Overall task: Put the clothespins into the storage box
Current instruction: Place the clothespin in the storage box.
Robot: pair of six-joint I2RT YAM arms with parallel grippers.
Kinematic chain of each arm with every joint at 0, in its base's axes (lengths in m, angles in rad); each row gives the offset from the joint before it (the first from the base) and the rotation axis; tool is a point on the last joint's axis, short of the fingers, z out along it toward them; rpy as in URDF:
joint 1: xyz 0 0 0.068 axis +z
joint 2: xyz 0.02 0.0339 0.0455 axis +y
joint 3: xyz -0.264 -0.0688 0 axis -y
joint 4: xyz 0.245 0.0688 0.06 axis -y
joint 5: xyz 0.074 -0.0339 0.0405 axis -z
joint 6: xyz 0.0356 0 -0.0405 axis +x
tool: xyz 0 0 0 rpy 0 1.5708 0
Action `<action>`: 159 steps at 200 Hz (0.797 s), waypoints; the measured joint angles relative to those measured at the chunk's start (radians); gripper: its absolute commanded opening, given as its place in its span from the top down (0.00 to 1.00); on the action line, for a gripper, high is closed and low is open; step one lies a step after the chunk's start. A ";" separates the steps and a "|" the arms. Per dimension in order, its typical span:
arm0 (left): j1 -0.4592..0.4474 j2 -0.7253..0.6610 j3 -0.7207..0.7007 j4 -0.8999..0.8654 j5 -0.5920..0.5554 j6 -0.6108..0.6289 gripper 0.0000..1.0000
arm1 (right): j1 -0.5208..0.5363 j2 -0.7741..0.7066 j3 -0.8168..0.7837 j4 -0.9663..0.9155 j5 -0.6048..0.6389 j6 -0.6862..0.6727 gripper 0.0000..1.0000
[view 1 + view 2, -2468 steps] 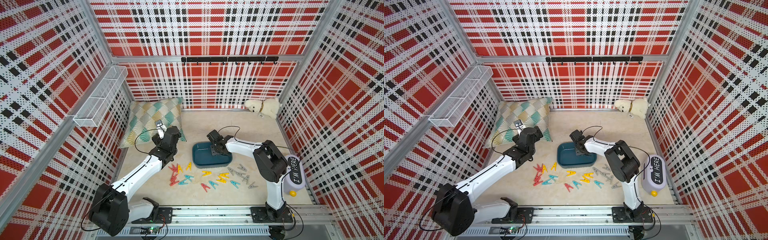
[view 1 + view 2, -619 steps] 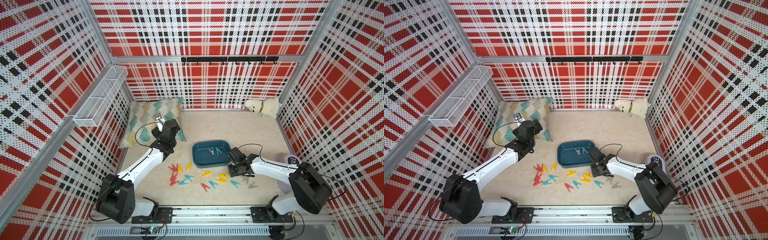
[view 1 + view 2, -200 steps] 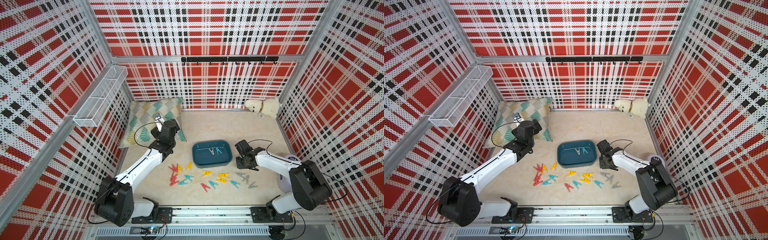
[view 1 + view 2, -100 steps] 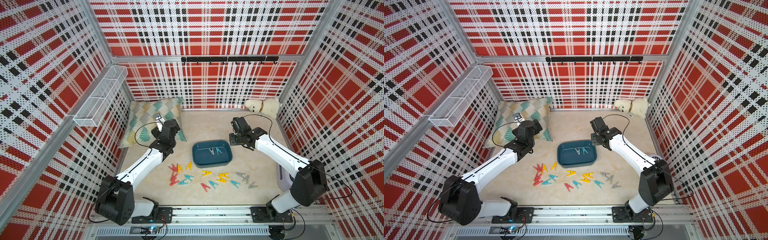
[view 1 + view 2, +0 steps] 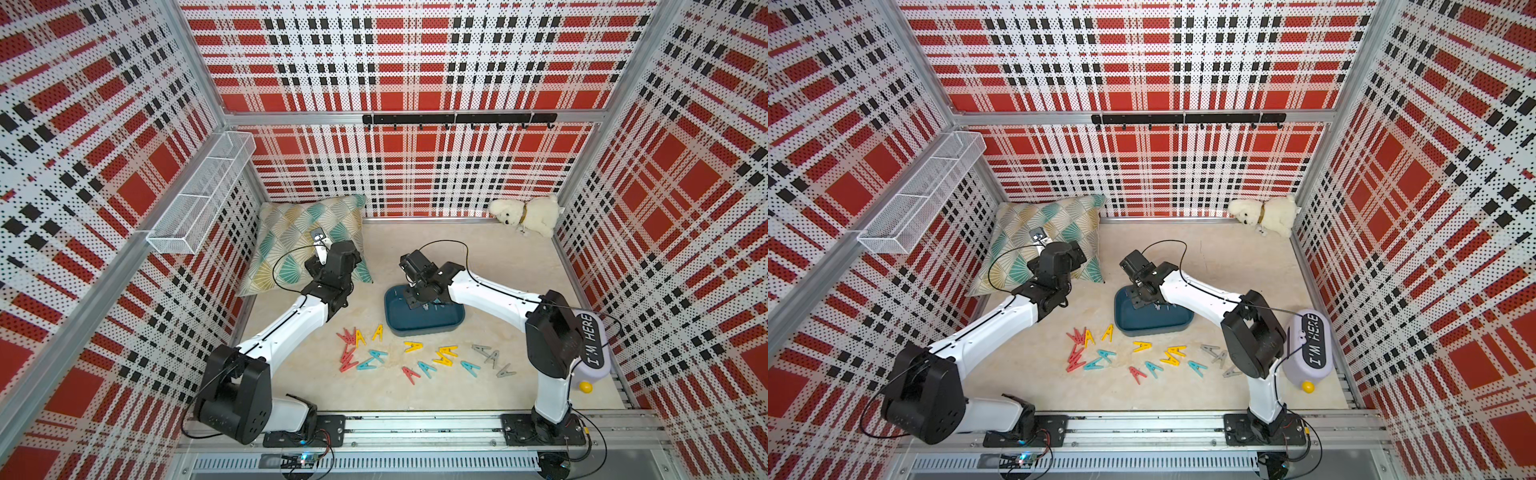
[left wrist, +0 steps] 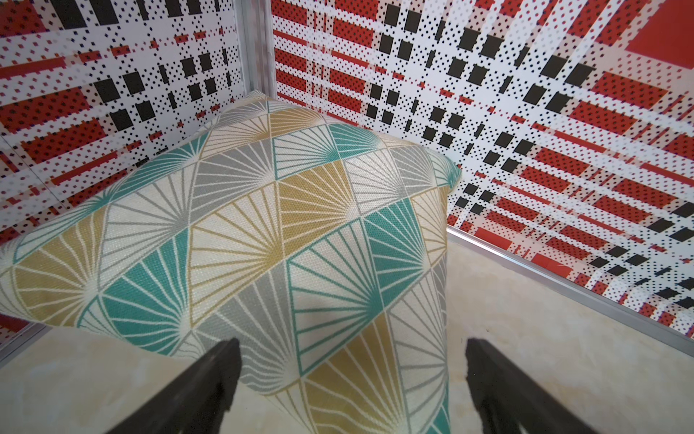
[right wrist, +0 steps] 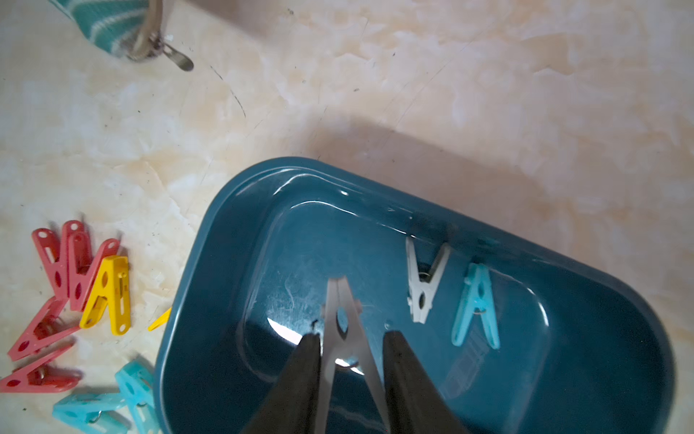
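The dark teal storage box [image 5: 424, 328] [image 5: 1154, 326] sits mid-floor. My right gripper [image 7: 353, 338] [image 5: 412, 301] hangs low over the box's left half, shut on a grey clothespin [image 7: 341, 312] that points down into it. A whitish clothespin [image 7: 422, 285] and a teal one [image 7: 477, 312] lie inside near the far wall. Several red, yellow, teal and grey clothespins [image 5: 415, 357] [image 5: 1142, 355] are scattered on the floor in front of the box. My left gripper [image 6: 353, 347] is open and empty, aimed at the cushion.
A patterned cushion [image 5: 307, 245] [image 6: 300, 225] leans in the back left corner. A plush dog [image 5: 525, 214] lies back right. A lilac "I'M HERE" device [image 5: 592, 353] stands by the right arm's base. A white wire basket [image 5: 199, 199] hangs on the left wall.
My right gripper has carried the grey clothespin from the floor right of the box, round behind it, to over the box's left half. The left arm has stayed put.
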 measured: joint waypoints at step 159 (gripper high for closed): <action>0.000 -0.025 0.000 -0.004 -0.010 0.003 0.01 | -0.037 0.008 -0.095 0.065 -0.006 0.020 0.44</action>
